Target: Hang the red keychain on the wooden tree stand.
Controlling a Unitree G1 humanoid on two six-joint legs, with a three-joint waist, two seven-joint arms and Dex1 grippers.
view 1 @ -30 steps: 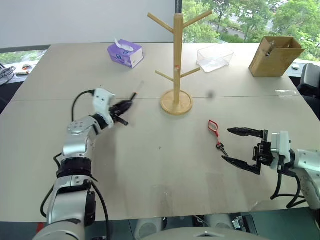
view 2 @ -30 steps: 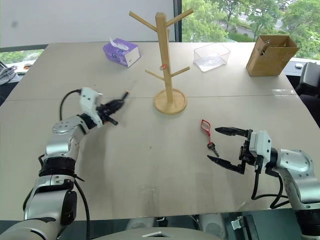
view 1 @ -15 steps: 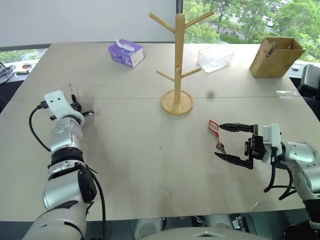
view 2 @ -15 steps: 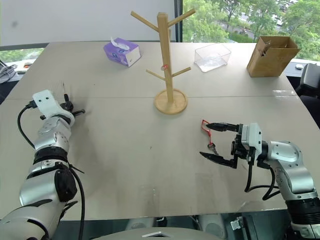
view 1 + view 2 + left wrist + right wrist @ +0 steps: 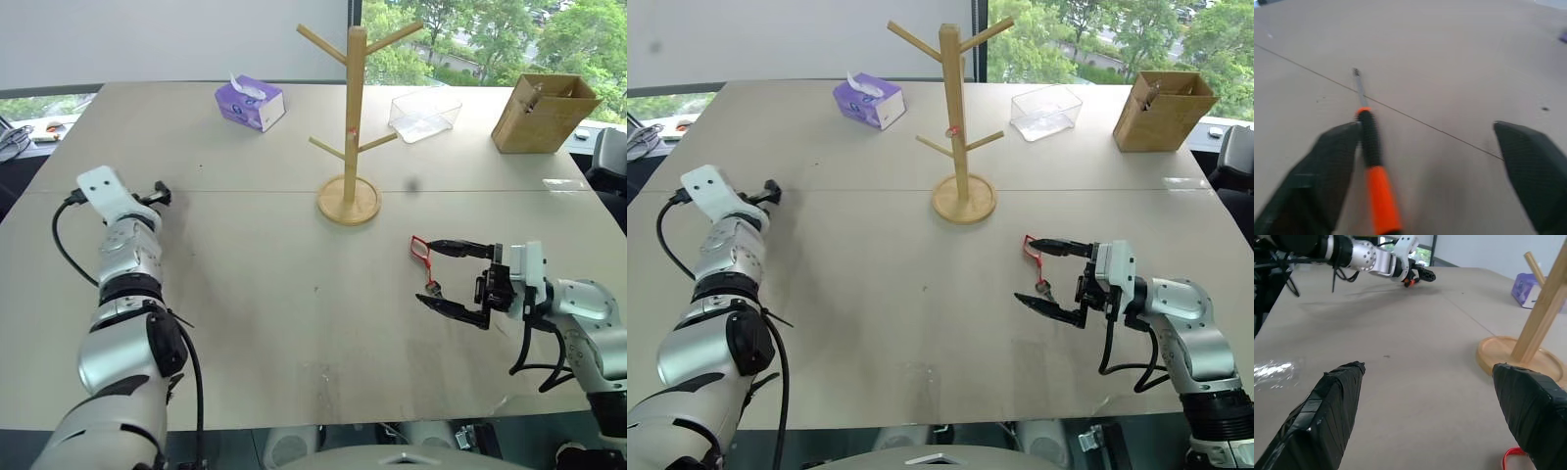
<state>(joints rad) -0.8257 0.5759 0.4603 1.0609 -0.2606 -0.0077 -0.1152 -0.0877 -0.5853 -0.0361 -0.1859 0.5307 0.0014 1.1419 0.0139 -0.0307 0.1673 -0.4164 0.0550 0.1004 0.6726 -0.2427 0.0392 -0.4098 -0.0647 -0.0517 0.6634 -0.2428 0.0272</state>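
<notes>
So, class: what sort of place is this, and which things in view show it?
Probably an office or meeting room: a large beige table, a window overlooking trees, and a tissue box.

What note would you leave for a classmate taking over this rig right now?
Left pincer: open, at the table's left edge, a screwdriver lying against one finger.
Right pincer: open, fingers above the keychain, not gripping it.
Keychain lies flat on the table, in front and to the right of the stand.
Done: right pincer brought near the keychain.
Left: close on the keychain, lift it, hang its loop on a peg.
</notes>
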